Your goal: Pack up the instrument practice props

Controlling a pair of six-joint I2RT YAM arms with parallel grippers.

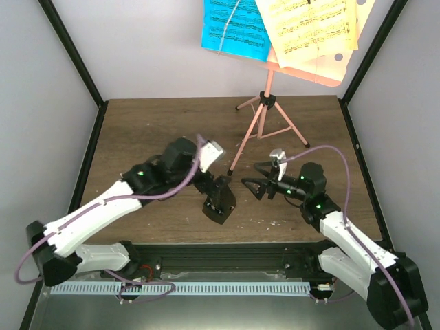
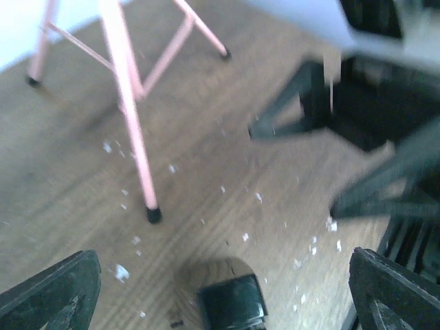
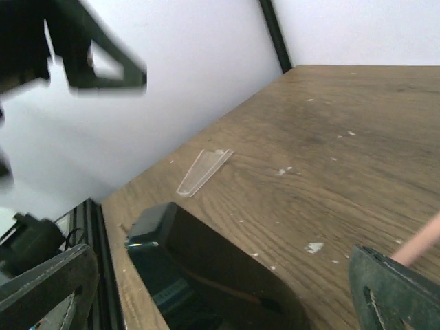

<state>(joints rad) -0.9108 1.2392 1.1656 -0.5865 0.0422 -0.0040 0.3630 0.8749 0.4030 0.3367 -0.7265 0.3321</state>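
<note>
- sheets (image 1: 234, 27) are showing only from above.
- clear strip (image 3: 204, 172) is showing only at the right wrist.
- left hand (image 2: 227, 275) and right hand (image 1: 249, 187) are gaping, empty.

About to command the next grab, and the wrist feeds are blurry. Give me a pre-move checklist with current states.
1. Left gripper open: ok.
2. Right gripper open: ok.
3. Metronome free on the table, untouched between the left jaws: ok.
4. Music stand upright on its legs: ok.
5. Sheet music off the stand: not ok, blue page and yellow page both sit on it.
</note>
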